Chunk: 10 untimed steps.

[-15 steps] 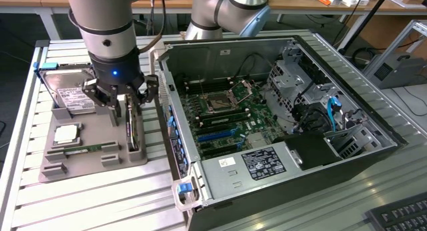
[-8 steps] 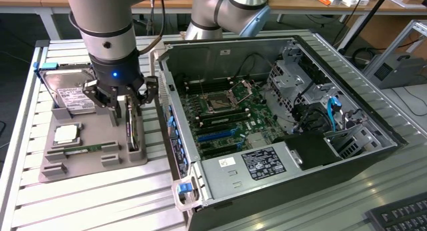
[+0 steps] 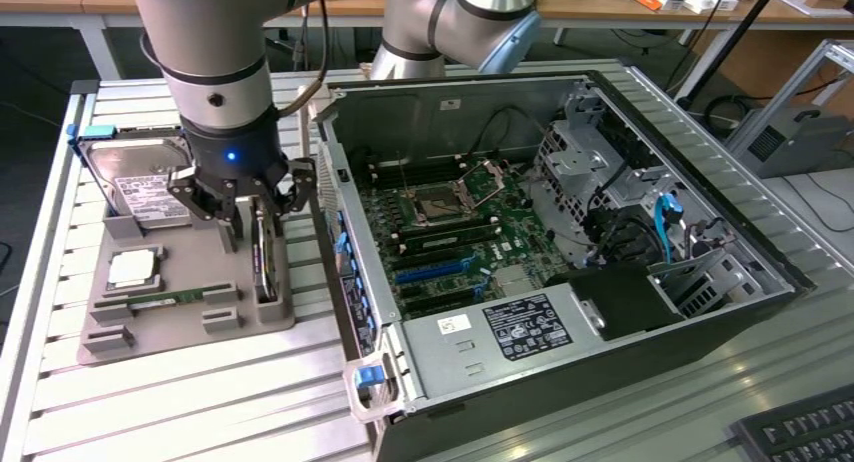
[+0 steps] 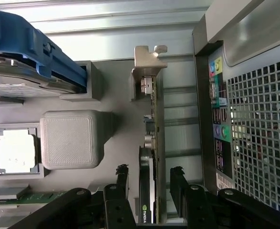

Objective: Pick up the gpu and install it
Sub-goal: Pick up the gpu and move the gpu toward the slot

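In the exterior view, the gpu [image 3: 267, 264] stands on its long edge in a slot of the grey parts tray [image 3: 174, 327], at about nine o'clock from the open computer case [image 3: 587, 252] and just beside its wall. The gripper [image 3: 260, 222] hangs directly over the card with its fingers part open. In the wrist view, one finger [image 4: 122, 174] is on the black-faced side of the gpu [image 4: 155, 124] and the other is on the circuit-board side, both clear of it, so nothing is pinched yet. The silver end bracket [image 4: 147, 62] is at the end of the card away from the fingers. From the gpu, in the exterior view, the hard drive [image 3: 140, 182] lies at about ten o'clock, the CPU [image 3: 134, 269] at nine and the RAM stick [image 3: 167, 299] at eight. The card looks stiff, thin and fairly light, but probably fragile, with small parts on the board face. The safest hold is likely a flat pinch across its two broad faces near the upper edge. A squeeze off to one end could let it tilt in the slot.
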Available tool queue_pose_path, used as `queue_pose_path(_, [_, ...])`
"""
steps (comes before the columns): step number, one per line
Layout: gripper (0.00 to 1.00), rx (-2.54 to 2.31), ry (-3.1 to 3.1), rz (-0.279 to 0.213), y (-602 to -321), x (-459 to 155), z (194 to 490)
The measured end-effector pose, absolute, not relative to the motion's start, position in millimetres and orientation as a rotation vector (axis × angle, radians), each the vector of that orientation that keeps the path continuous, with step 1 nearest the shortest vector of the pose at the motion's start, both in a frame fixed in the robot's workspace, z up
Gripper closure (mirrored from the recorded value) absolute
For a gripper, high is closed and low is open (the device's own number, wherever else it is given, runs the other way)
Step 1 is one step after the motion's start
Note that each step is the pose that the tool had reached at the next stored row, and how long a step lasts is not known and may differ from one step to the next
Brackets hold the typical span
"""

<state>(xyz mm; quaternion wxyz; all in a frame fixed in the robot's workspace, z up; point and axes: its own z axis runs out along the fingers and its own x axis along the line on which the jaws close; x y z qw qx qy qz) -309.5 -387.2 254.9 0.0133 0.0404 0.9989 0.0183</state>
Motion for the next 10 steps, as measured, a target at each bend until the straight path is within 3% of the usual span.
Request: queue_pose_path(10, [0.52, 0.126, 3.112, 0.057, -387.2, -309.5, 247.6])
